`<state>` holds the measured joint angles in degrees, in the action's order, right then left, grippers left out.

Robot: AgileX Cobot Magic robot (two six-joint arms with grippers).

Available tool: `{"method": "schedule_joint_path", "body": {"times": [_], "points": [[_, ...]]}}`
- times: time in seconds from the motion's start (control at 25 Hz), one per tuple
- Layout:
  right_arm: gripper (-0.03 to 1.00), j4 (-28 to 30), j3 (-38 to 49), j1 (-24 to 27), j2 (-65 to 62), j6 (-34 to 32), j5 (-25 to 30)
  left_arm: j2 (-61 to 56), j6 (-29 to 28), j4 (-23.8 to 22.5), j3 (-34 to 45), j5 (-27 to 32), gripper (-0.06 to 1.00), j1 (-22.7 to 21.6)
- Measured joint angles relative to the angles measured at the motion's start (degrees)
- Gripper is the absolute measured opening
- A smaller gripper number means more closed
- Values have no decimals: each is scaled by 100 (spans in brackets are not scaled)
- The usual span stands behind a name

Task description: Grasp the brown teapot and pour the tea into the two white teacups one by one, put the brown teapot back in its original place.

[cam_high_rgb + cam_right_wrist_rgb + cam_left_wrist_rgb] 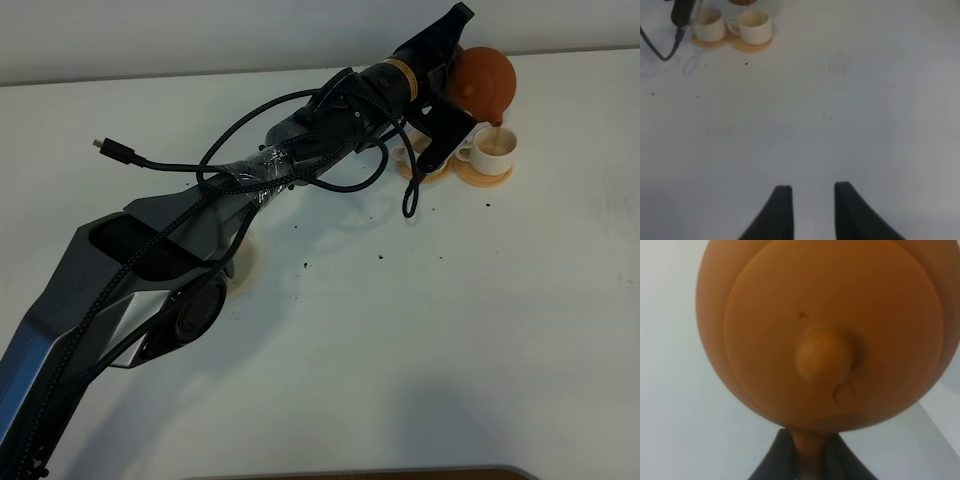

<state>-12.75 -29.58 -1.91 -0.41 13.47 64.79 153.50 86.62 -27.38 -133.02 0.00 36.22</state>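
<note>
Pouring from the brown teapot (487, 80), likely weighty, breakable clay, pinching its loop handle in the left gripper (809, 456) above a white teacup (495, 148), with the right gripper (812, 192) gaping

We see a reddish-brown teapot (486, 80), white teacups (754, 27) with cream insides, orange-tan coasters (753, 47), a black arm (340, 110) banded gold, and a white surface (450, 320) flecked dark.

We see two small white teacups (756, 26) on round orange-tan coasters (753, 46), well apart across the white counter (850, 115) from our right gripper's (812, 189) parted black jaws.
</note>
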Motion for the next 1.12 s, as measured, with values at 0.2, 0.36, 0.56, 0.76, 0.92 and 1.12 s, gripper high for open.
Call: {"method": "schedule_joint_path", "body": {"times": [0.2, 0.36, 0.56, 0.76, 0.92, 1.12], "points": [[24, 0, 0, 0, 0, 0, 0, 5, 0, -88, 0, -78, 14, 0], [24, 0, 0, 0, 0, 0, 0, 61, 0, -175, 0, -266, 14, 0], [24, 0, 0, 0, 0, 0, 0, 119, 0, -188, 19, -298, 14, 0], [24, 0, 0, 0, 0, 0, 0, 119, 0, -194, 25, -354, 14, 0], [24, 0, 0, 0, 0, 0, 0, 119, 0, -220, 25, -354, 14, 0], [24, 0, 0, 0, 0, 0, 0, 119, 0, -231, 30, -360, 14, 0]]}}
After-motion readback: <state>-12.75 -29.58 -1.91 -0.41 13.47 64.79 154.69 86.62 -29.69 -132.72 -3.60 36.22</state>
